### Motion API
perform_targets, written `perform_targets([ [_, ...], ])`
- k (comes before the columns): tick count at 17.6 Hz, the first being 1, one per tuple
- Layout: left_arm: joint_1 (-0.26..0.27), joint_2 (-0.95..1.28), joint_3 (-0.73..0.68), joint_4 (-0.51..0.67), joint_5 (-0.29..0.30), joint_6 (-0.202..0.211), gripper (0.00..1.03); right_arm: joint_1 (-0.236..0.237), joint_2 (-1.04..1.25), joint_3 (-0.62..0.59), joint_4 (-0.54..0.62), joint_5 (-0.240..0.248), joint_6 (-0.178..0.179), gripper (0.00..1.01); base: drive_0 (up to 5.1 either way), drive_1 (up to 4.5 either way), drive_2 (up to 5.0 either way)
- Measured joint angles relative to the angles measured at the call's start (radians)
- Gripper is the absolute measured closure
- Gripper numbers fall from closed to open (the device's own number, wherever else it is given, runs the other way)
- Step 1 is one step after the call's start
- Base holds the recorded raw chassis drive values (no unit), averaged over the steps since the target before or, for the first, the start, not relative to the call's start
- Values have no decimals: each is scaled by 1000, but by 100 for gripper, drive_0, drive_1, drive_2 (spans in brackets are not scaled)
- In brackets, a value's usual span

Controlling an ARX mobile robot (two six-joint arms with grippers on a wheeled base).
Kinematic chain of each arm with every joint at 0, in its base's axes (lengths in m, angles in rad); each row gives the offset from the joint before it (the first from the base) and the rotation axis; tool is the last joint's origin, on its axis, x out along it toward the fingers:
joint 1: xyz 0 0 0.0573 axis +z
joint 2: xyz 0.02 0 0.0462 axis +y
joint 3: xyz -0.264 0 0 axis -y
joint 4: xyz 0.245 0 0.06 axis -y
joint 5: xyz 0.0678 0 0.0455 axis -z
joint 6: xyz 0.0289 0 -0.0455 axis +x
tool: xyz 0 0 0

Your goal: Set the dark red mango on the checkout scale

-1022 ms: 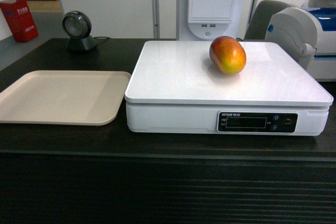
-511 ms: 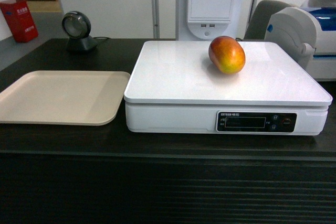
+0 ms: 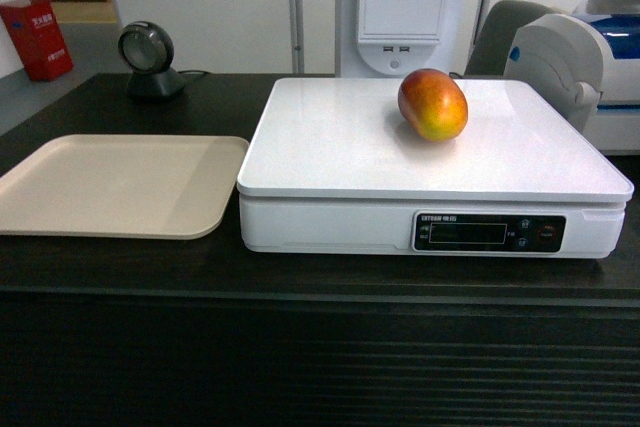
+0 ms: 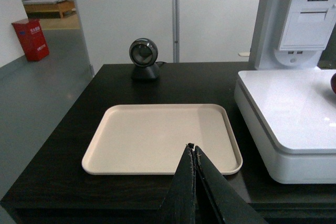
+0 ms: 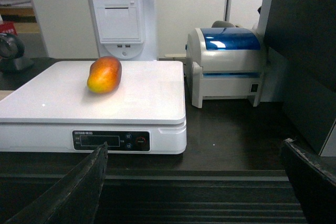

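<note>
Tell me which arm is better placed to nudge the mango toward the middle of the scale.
Probably the right: its open tool faces the scale and the dark red mango, while the left tool is shut over the beige tray.

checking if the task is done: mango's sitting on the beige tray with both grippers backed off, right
Not quite. The dark red mango sits on the scale, not the beige tray, which is bare in the head view. Both the left gripper and the right gripper are indeed clear of it.
</note>
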Motion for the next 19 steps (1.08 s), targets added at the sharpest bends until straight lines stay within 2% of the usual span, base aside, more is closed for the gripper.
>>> perform_targets([
  [6,0,-166,-96,-72,0,0,101,0,0,0,0,0,0,3,0,0,0],
  [14,0,-303,-137,-164,0,0,101,0,0,0,0,0,0,3,0,0,0],
  [15,0,-317,-161,-126,0,0,101,0,0,0,0,0,0,3,0,0,0],
  [19,0,-413,-168,-226,2,0,101,0,0,0,0,0,0,3,0,0,0],
])
